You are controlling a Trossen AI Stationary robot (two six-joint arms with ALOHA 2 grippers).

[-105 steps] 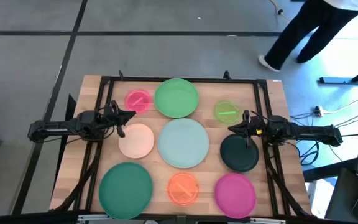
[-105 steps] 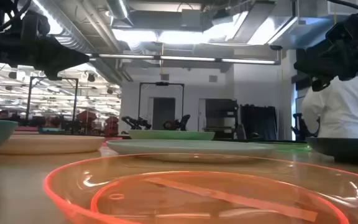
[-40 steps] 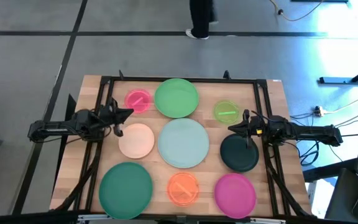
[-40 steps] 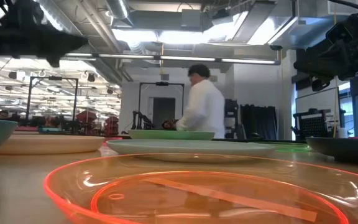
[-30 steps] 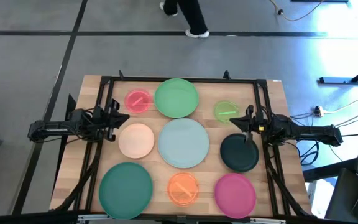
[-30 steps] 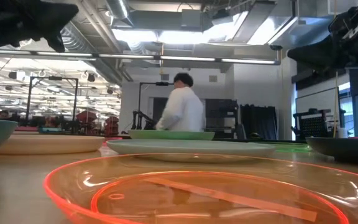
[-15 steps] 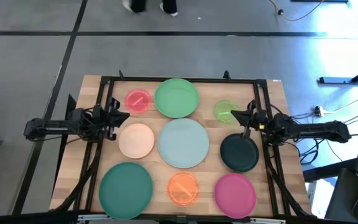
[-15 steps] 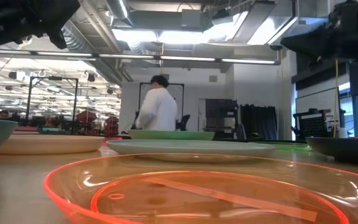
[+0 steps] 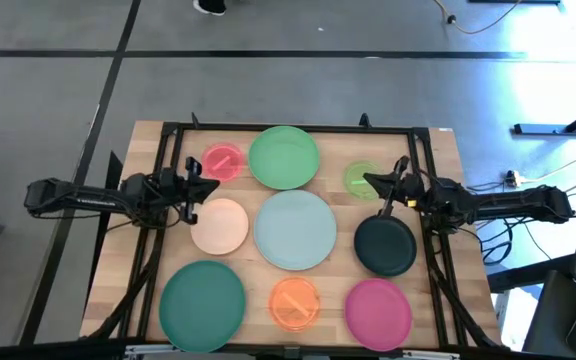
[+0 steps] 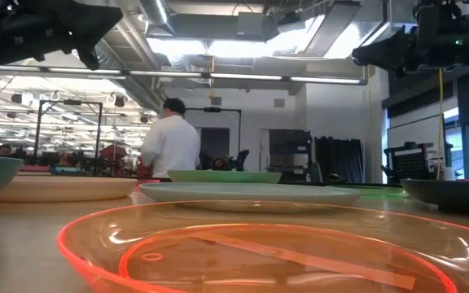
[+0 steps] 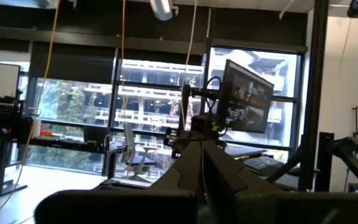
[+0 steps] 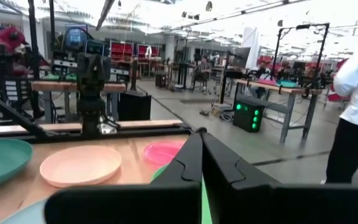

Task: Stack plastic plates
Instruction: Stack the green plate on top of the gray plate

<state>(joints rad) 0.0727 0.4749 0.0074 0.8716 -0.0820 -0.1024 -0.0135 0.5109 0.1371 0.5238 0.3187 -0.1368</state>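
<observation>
A: Where do the pincers stand?

B: The left gripper (image 9: 200, 186) hangs over the table's left side, just beside the medium round peach plastic plate (image 9: 219, 225), fingers pressed together on nothing. The right gripper (image 9: 376, 184) hovers near the small translucent lime plastic plate (image 9: 362, 178) and above the medium blackish-green plate (image 9: 385, 245), likewise closed and empty.

A: And the plates?

B: All nine lie singly on the wooden table (image 9: 448, 170), none stacked. The large green plate (image 9: 284, 156) sits at the far edge with the small translucent pink plate (image 9: 221, 161) beside it; the large pale mint plate (image 9: 295, 229) is central; the large teal plate (image 9: 202, 295), small translucent orange plate (image 9: 294, 302) and medium magenta plate (image 9: 379, 309) line the near edge.

A: What might go wrong?

B: I'd judge the plates are shallow and slick, so closed fingers coming down on a rim would only push it along. Neighbours nearly touch, so one sliding plate could shove another. A small plate set down first would leave larger ones teetering.
</observation>
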